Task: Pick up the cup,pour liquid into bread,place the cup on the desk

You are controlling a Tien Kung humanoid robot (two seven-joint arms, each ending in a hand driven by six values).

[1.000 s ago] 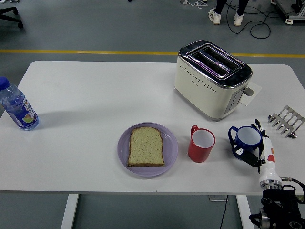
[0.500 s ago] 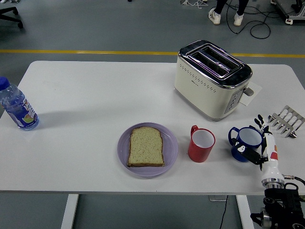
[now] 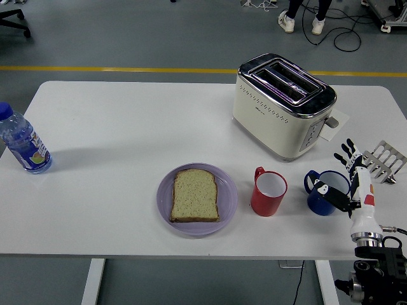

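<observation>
White table (image 3: 127,127) — spans nearly the whole view, its surface bare toward the far left corner.

Toaster (image 3: 283,105): cream body with chrome top, two slots, standing on the right half of the table; taken as the reference point for all that follows.

Purple plate (image 3: 164,200): in front of the toaster and to its left, near the table's front edge. One slice of bread (image 3: 195,195) lies flat on it.

Water bottle (image 3: 23,145): far to the left of the toaster, at the table's left edge, upright, blue cap on.

Red cup (image 3: 268,192): directly in front of the toaster, upright, white inside, just right of the plate and apart from it.

Blue cup (image 3: 323,194): in front of the toaster's right end, upright on the table, handle facing the red cup.

Right hand (image 3: 353,184): white and black, entering from the lower right corner, set against the blue cup's right side. Fingers (image 3: 346,152) stand spread above the cup's far rim; thumb lies above the near rim. The grasp is not closed — the hand is wide.

Metal rack (image 3: 385,159): right of the toaster's front, just beyond the fingers.
</observation>
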